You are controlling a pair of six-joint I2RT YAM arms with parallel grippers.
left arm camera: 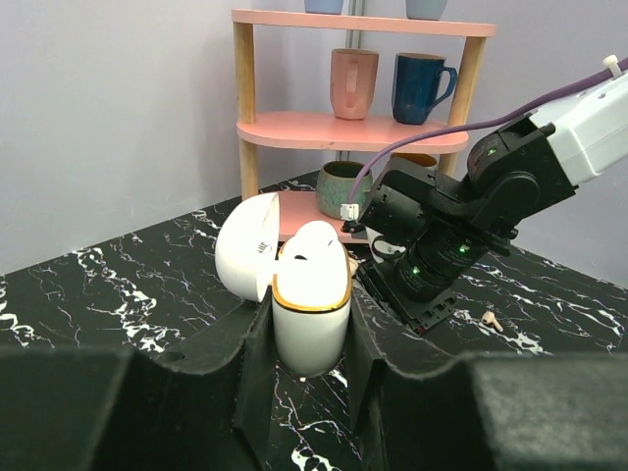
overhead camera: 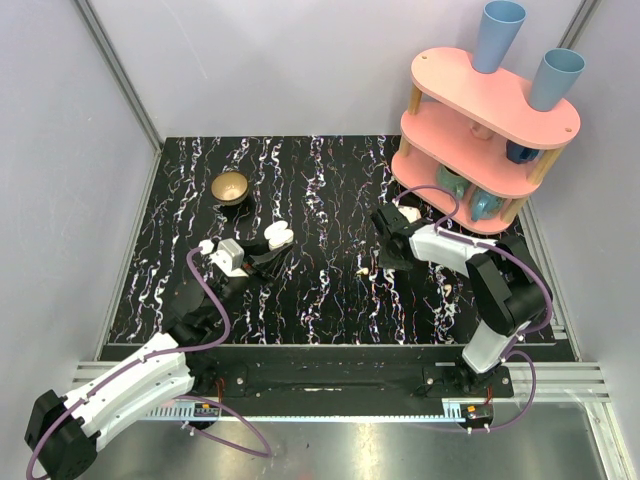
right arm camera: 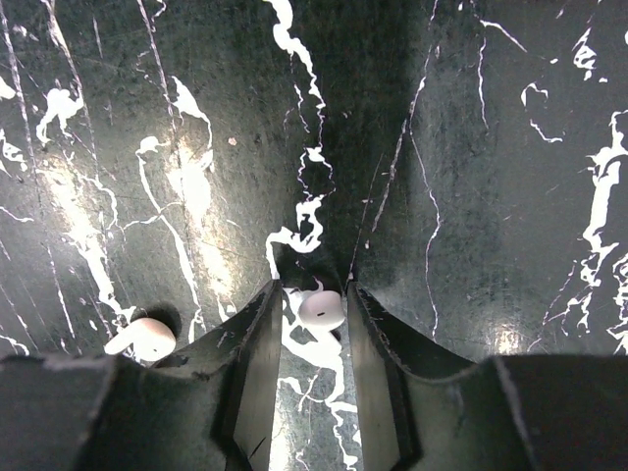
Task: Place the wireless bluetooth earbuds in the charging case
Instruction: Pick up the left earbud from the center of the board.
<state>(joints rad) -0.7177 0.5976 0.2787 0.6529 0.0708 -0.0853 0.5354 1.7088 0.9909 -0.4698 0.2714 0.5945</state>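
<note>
charging case (left arm camera: 312, 316), white with a gold rim, stood upright in the left gripper (left arm camera: 308, 339), whose fingers (left arm camera: 257, 334) pressed both of its sides in a firm clamp. we saw its lid (left arm camera: 245, 245) swung open, and a rounded white shape in its mouth that we could not identify. in the top view this case sat left of the table's middle, well apart from the right arm.

we found the right gripper (right arm camera: 312, 294) pointed down at the black marbled tabletop (right arm camera: 471, 177), its jaws only narrowly parted. a white earbud (right arm camera: 321, 308) lay on the table between its fingertips. a sliver of tabletop showed between the bud and one finger, so we judged that the jaws had no hold on it. a cream earbud (right arm camera: 142, 338) lay on the table just left of that gripper, touching nothing. another earbud (overhead camera: 447, 290) lay nearer us, to the right, beside the right arm.

at the far right stood a pink shelf (overhead camera: 480, 130) with mugs, and a small bowl (overhead camera: 232, 187) sat far left.
</note>
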